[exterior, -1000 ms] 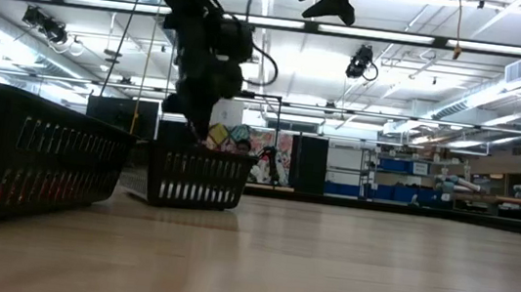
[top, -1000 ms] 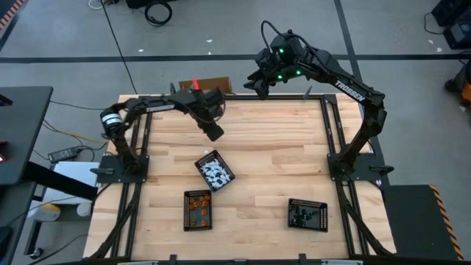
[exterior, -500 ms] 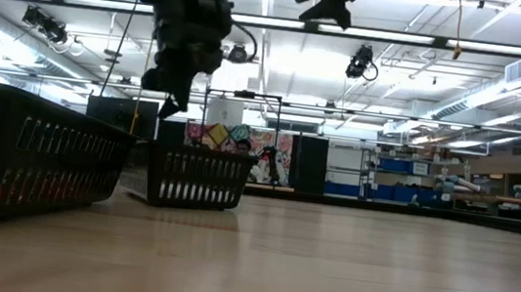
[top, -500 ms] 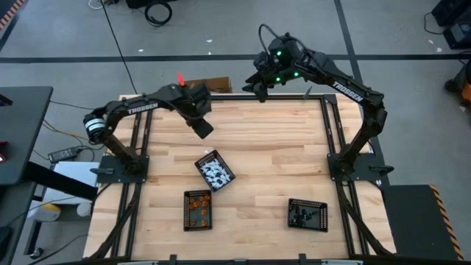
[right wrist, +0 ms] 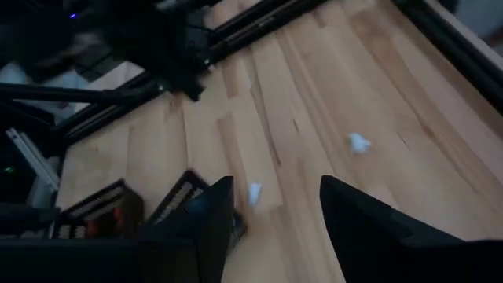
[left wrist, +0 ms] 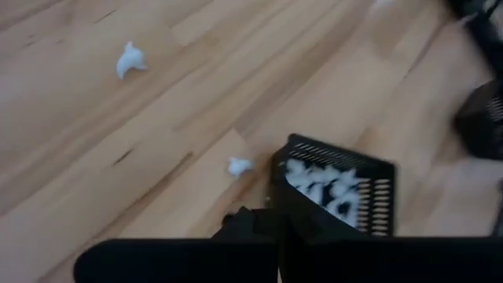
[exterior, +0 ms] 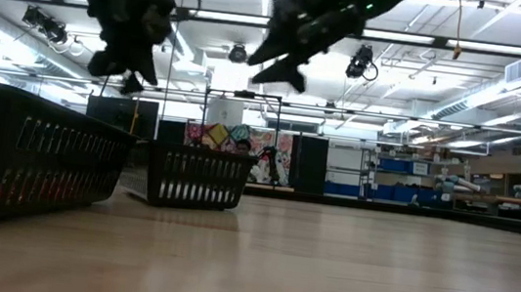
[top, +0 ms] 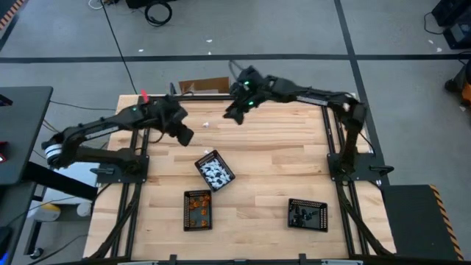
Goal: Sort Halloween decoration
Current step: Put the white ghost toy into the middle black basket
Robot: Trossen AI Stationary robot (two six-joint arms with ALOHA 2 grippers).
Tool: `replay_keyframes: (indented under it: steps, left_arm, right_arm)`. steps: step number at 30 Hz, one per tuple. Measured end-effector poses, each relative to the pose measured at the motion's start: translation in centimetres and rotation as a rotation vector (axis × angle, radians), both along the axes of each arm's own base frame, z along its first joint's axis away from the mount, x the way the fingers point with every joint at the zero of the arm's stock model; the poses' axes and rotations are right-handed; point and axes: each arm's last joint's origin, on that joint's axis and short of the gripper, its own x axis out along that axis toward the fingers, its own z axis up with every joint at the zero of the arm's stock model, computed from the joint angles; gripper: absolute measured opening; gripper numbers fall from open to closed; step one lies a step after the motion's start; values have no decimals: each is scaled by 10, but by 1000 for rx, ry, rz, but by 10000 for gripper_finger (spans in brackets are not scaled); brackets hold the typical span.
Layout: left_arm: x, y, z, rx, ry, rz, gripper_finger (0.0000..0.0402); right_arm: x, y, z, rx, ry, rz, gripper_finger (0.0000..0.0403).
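**White strays on bare wood, right end effector nearest**

White is what I am chasing: two small loose pieces on the pale wooden counter (top: 280, 158). One white piece (top: 207, 124) lies in open wood just beside the right end effector (top: 234, 115), on the side facing the left arm. The second white piece (left wrist: 238, 166) sits close against the wall of the white tray (top: 214, 170), seen past the left fingers in the left wrist view; from above it is a small white bit just off the tray's upper corner.

In the right wrist view both show ahead of the right end effector: the farther piece (right wrist: 359, 143) is off past one finger, while the near piece (right wrist: 255, 193) lies almost on the line between the two fingers. The fingers stand well apart with nothing between them.

The left end effector (top: 184, 135) is closed on nothing, hanging above the counter to the left of the open piece and the white tray. Both arms are near; my call is that the right is better placed, being open and already aimed.

Long axis: the pieces are too small to read any.

Around:
- orange tray (top: 197, 209), well beyond the white tray
- black tray (top: 307, 214), well apart, toward the right arm's base

In the way: the tray wall crowds the near piece, and the left arm hangs close to the same patch. Open wood around the other.
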Motion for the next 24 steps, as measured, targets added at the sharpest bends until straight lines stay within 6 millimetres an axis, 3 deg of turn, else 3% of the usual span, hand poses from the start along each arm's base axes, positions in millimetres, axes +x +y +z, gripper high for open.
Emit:
replay_keyframes:
  steps: [5, 13, 20, 24]
  left_arm:
    - [-14, -8, 11, -11, -73, 49, 0]
    - [-18, -10, 16, -17, -105, 63, 0]
    - [-29, -17, 25, -9, -159, 44, 0]
    - [-39, -22, 33, 8, -212, 50, 0]
  right_arm:
    - [42, -11, -29, 29, 17, 40, 194]
    - [93, -34, -59, 55, 43, 53, 193]
    - [120, -28, -84, 73, 135, 65, 193]
    - [123, -28, -98, 75, 169, 23, 194]
